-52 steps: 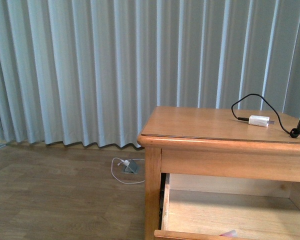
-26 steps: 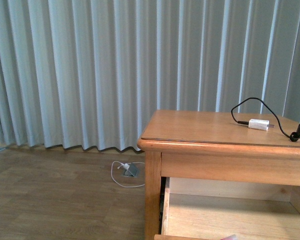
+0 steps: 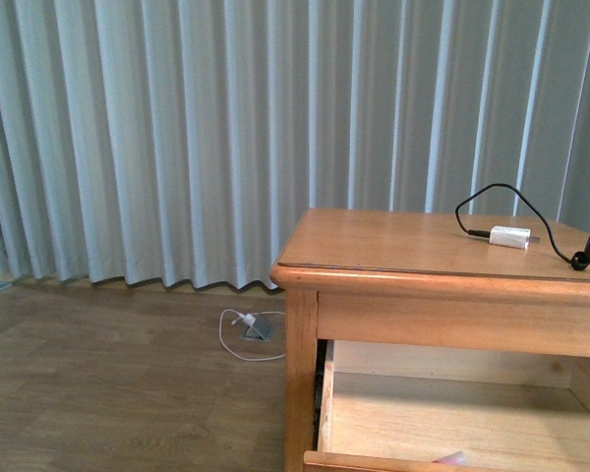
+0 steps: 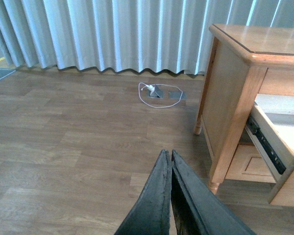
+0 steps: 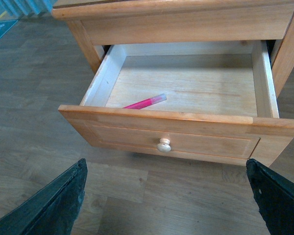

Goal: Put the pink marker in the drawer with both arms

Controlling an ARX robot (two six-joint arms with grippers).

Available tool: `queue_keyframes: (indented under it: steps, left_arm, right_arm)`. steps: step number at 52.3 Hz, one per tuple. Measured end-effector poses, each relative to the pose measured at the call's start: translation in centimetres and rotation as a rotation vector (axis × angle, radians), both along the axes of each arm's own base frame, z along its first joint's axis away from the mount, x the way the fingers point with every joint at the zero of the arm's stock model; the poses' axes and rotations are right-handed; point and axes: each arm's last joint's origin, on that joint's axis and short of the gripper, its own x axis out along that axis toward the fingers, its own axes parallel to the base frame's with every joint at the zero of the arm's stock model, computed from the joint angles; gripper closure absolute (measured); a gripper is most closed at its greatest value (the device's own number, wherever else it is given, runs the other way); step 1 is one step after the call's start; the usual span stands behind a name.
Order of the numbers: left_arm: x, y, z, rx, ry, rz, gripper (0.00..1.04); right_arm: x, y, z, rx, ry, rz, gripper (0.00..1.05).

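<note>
The pink marker (image 5: 146, 103) lies inside the open drawer (image 5: 181, 137), near its front wall, left of the middle. Only its tip (image 3: 452, 458) shows in the front view, where the drawer (image 3: 452, 413) stands pulled out of the wooden side table (image 3: 423, 251). My right gripper (image 5: 169, 200) is open and empty, held in front of the drawer's round pale knob (image 5: 163, 145) and back from it. My left gripper (image 4: 167, 161) is shut and empty, over the wooden floor, left of the table's side (image 4: 225, 98). Neither arm shows in the front view.
A white charger block (image 3: 509, 237) with a black cable (image 3: 487, 197) lies on the tabletop. A floor socket with a white cable (image 3: 251, 329) sits on the wood floor (image 3: 128, 383) left of the table. Pale pleated curtains (image 3: 177, 138) hang behind.
The front view rose slightly half a second ago and has returned to where it was a second ago. The marker and drawer have not moved.
</note>
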Motion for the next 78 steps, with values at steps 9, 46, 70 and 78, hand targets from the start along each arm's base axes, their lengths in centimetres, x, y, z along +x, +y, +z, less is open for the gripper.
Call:
queue_keyframes:
  steps: [9, 46, 70, 78]
  left_arm:
    - [-0.3, 0.0, 0.0, 0.0, -0.001, 0.0, 1.01]
    - [-1.4, 0.0, -0.3, 0.0, 0.006, -0.001, 0.42]
    - [-1.4, 0.0, -0.3, 0.0, 0.006, 0.0, 0.06]
    - [-1.4, 0.0, -0.3, 0.0, 0.006, 0.0, 0.06]
  right_arm:
    - [0.0, 0.0, 0.0, 0.0, 0.0, 0.0, 0.08]
    - [0.6, -0.1, -0.1, -0.119, -0.138, -0.161, 0.08]
    - [7.5, 0.3, -5.2, -0.139, 0.318, 0.056, 0.08]
    - [10.0, 0.4, -7.1, -0.167, 0.36, 0.031, 0.08]
